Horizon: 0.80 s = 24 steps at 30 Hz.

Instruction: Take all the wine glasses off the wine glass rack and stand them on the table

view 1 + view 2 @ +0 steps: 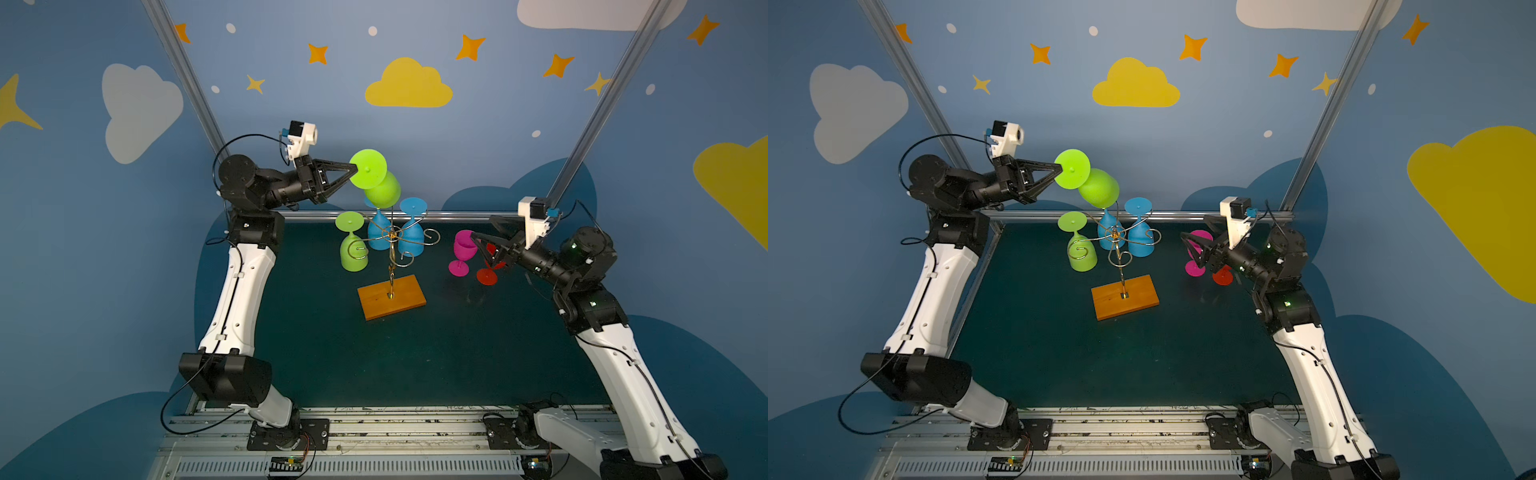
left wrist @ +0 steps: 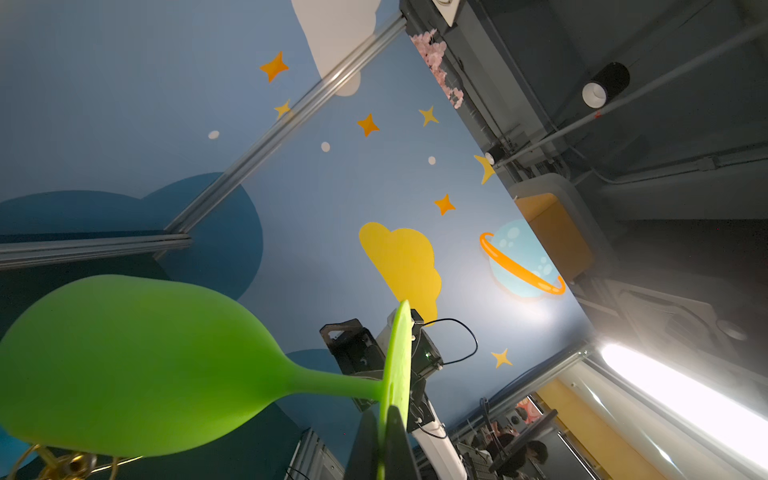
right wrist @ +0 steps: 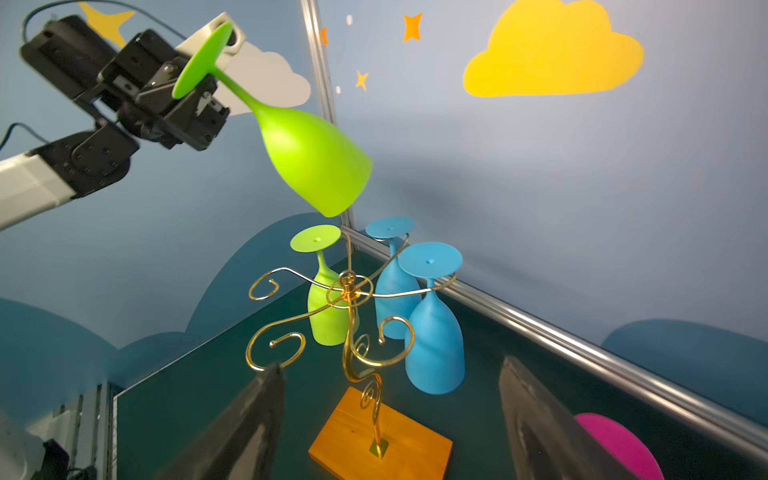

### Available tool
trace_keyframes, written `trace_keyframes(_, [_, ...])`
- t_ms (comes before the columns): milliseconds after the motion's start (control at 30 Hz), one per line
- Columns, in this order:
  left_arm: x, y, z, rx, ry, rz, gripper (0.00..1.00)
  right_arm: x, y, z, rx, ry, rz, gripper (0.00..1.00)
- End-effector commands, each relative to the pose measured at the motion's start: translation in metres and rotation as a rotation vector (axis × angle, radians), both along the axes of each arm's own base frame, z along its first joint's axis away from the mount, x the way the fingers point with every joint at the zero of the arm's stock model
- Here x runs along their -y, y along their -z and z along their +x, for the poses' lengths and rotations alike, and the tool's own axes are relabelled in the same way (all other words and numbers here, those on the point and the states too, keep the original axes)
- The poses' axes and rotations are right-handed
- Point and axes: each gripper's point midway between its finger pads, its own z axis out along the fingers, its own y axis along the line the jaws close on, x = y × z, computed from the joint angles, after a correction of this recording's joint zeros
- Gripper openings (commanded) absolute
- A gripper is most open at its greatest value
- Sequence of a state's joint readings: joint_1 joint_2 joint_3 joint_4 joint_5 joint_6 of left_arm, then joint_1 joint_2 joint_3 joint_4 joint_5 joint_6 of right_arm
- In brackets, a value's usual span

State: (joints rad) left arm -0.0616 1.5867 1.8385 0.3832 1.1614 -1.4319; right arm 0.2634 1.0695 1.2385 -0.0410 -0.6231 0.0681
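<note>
While left jaws pinch glass (image 1: 382, 190), right jaws gape

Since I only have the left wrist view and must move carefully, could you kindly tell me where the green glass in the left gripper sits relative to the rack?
Observer: The held green glass hangs tilted above the wine glass rack, rim near one of its upright wires; contact I cannot tell.
Operator: Thank you; which glasses hang on it?
Observer: One hanging green glass and two blue glasses, all upside down.
Operator: And the right gripper, please?
Observer: The right gripper is open beside a pink glass standing on the table.
</note>
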Motion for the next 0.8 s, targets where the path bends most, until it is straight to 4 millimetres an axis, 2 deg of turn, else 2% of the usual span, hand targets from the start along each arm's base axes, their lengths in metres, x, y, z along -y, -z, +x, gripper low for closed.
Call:
trace_keyframes(0, [0.020,-0.012,-0.021,0.065,0.085,0.007,0.03,-0.024,-0.028,-0.010,0.218,-0.066,-0.068,0.82])
trace_keyframes(100, [0.033,-0.009,-0.019,0.047,0.124,0.003,0.03,-0.042,-0.032,-0.009,0.279,-0.093,-0.108,0.84])
trace_keyframes(300, [0.055,-0.007,-0.023,0.035,0.201,0.014,0.03,-0.065,-0.041,-0.005,0.358,-0.121,-0.151,0.87])
trace_keyframes(500, [0.067,-0.005,-0.026,0.023,0.248,0.022,0.03,-0.076,-0.046,0.008,0.405,-0.089,-0.153,0.89])
trace_keyframes(767, [0.073,-0.003,-0.031,0.018,0.270,0.026,0.03,-0.089,-0.051,0.028,0.474,-0.057,-0.181,0.90])
